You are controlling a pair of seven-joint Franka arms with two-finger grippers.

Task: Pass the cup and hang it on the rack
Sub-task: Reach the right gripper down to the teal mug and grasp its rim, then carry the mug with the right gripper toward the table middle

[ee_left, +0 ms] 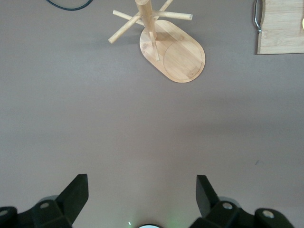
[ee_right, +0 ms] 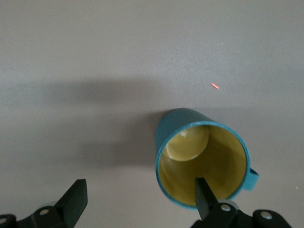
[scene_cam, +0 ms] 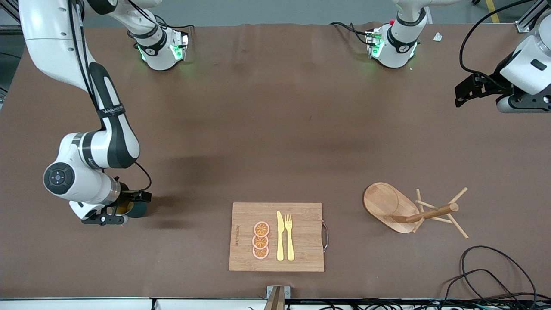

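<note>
Right wrist view shows the right gripper (ee_right: 137, 202) with jaws open over the cup (ee_right: 203, 159), 1 finger above its mouth; closing off-centre could tip it. The cup stands upright on the bench (scene_cam: 275, 129) at the right arm's end, axis vertical, mouth up. The left gripper (ee_left: 141, 202) waits, jaws open, above the bench short of the rack (scene_cam: 402, 209).

From the front my right arm's wrist hides most of the cup (scene_cam: 137, 209), and the frame edge cuts off the left arm behind its gripper.
</note>
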